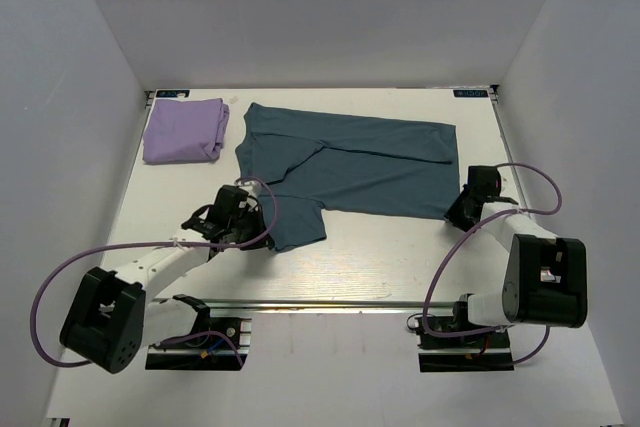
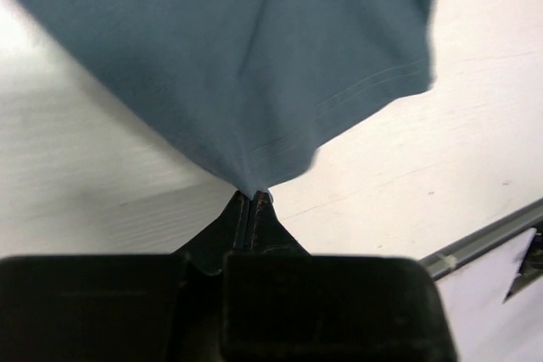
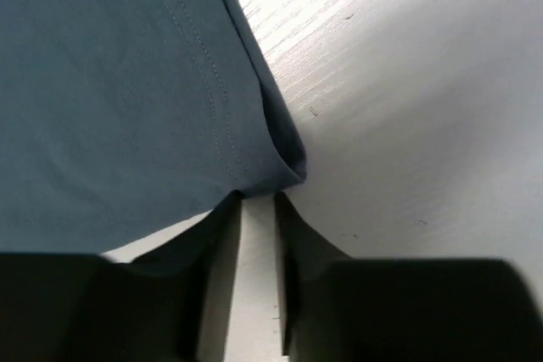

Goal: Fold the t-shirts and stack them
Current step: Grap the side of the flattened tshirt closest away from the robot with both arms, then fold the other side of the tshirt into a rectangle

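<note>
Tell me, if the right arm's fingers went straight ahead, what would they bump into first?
The hemmed corner of the dark teal t-shirt, right at the tips of the right fingers. Whether it lies between them is unclear.

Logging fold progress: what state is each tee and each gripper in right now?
lavender tee: folded, lying apart at the far left.
teal tee: partly folded, not stacked.
left gripper: jaws shut on the teal tee's sleeve corner.
right gripper: jaws apart at the teal tee's hem corner.
</note>
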Controlling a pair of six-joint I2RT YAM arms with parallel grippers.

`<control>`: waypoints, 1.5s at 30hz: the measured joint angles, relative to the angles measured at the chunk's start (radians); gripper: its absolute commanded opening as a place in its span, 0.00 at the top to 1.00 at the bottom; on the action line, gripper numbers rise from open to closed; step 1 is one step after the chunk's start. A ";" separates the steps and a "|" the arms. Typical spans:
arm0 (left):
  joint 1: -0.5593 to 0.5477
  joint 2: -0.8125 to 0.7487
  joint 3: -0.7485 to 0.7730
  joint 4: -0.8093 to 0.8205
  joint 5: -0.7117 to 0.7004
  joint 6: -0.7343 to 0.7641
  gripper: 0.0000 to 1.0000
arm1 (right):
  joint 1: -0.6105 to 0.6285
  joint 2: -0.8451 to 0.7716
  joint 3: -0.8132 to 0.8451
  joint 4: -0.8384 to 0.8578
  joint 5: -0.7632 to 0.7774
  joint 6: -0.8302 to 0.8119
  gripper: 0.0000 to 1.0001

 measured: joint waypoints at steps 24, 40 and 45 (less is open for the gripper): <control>0.016 0.115 0.354 0.087 -0.038 0.056 1.00 | 0.000 -0.012 0.068 0.043 -0.071 -0.049 1.00; 0.062 0.484 0.816 0.075 -0.231 0.146 1.00 | 0.000 0.171 0.334 0.037 -0.082 -0.089 1.00; 0.100 0.592 0.930 0.045 -0.241 0.173 1.00 | 0.000 0.259 0.438 0.026 -0.090 -0.114 1.00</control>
